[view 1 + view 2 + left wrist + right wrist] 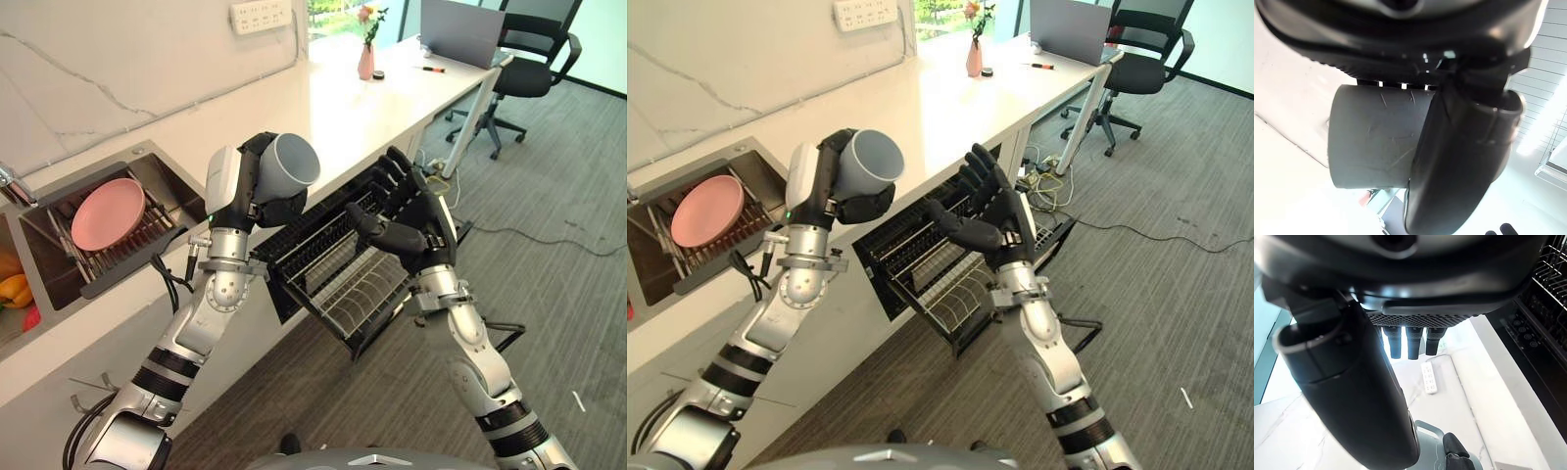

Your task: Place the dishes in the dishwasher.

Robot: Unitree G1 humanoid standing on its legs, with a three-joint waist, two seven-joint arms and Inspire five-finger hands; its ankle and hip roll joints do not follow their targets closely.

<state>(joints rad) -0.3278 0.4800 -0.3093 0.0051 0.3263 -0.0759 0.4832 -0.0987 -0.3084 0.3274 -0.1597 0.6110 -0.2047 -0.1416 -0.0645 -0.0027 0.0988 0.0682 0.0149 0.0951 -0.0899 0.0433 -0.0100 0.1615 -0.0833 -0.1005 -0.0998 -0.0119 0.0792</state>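
We held the grey cylindrical plastic cup (292, 163) in our left hand (257, 186), fingers and thumb curled round its wall, raised above the white stone countertop (323, 98) between the sink and the dishwasher. The left wrist view confirmed the grasp: the thumb lay across the cup's side. Our right hand (416, 217) hung over the pulled-out black wire dishwasher rack (338, 274) with its fingers straight and spread, holding nothing.

As for progress, we judged the task barely under way. The rack looked bare of dishes as far as we could see (its far end was hidden behind our right hand), so the cup was not yet placed. A round pink plate (108, 213) lay on the dark slatted drying rack (127, 250) in the steel sink (147, 168) at far left, untouched. What remained, in our estimate, was to bring the cup rightward and down into the rack, let go, and then fetch the plate.
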